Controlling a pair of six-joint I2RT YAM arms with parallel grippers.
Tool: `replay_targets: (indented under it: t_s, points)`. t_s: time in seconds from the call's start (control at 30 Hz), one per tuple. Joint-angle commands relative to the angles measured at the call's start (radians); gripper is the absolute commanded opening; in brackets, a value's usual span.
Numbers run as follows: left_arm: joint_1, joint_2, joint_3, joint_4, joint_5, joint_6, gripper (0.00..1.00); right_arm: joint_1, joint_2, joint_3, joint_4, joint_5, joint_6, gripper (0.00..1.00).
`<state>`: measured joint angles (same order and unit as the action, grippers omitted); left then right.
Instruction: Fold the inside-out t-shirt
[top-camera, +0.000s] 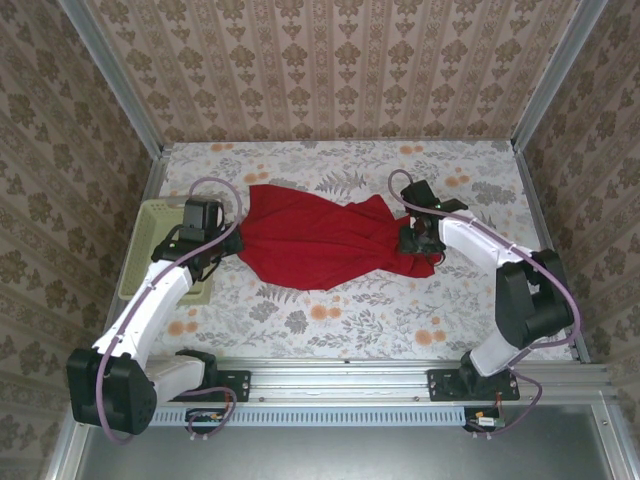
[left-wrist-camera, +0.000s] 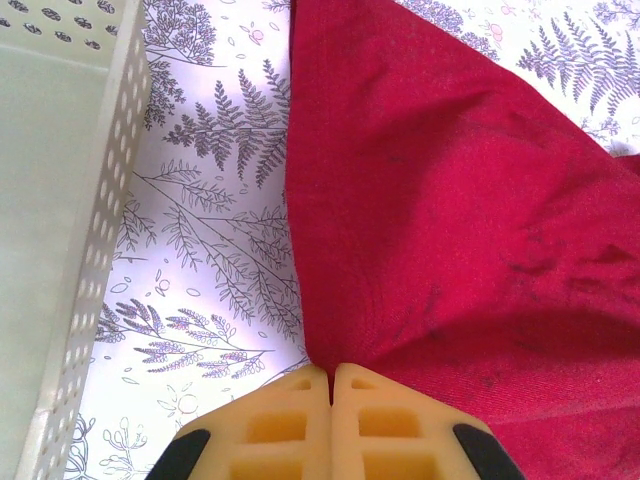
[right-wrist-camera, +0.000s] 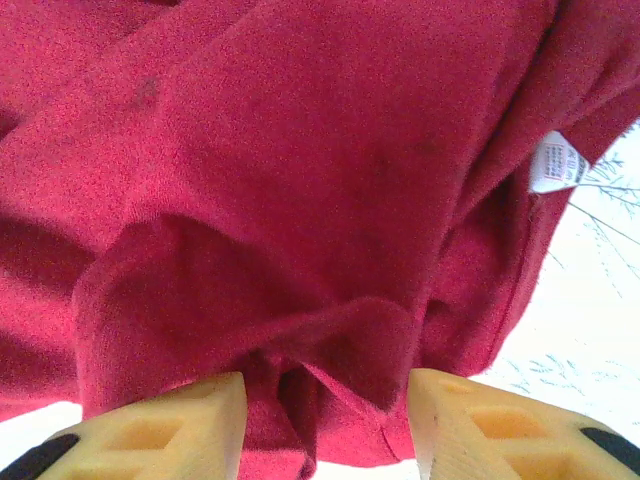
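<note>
Shirt: inside-out t-shirt (top-camera: 320, 240) bunched across mid worktop (top-camera: 350, 320); sleeves, neck not made out.
L hand (left-wrist-camera: 331, 372): closed tight on shirt's left corner, near basket (left-wrist-camera: 60, 200) at left edge; pinched bit hidden.
R hand (right-wrist-camera: 325, 385): half open round cloth bunch at shirt's right end; grip unclear.
Tag (right-wrist-camera: 556, 162): print unreadable.
</note>
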<state>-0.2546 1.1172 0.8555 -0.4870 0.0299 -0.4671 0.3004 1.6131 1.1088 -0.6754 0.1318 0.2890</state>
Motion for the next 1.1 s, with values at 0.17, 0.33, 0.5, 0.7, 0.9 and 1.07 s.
replay_targets:
  t_s: [0.17,0.33,0.5,0.7,0.9,1.07]
  points:
    - [0.012,-0.013,0.003,-0.012,0.01,0.026,0.0,0.005,0.047,0.041,-0.016,0.043,-0.009,0.56]
    - [0.014,-0.011,0.004,-0.012,0.016,0.025,0.0,0.004,0.05,0.06,-0.029,0.068,-0.004,0.36]
    - [0.02,-0.005,0.029,-0.027,0.03,0.027,0.0,0.005,-0.017,0.059,-0.056,0.142,0.004,0.12]
    - [0.034,-0.015,0.066,-0.043,0.044,0.027,0.0,0.002,-0.135,0.071,-0.112,0.242,0.029,0.02]
    - [0.104,-0.061,0.15,-0.077,0.092,0.021,0.0,-0.088,-0.372,0.115,-0.172,0.215,0.105,0.0]
    - [0.162,-0.104,0.267,-0.101,0.125,0.015,0.0,-0.215,-0.544,0.229,-0.213,0.121,0.147,0.0]
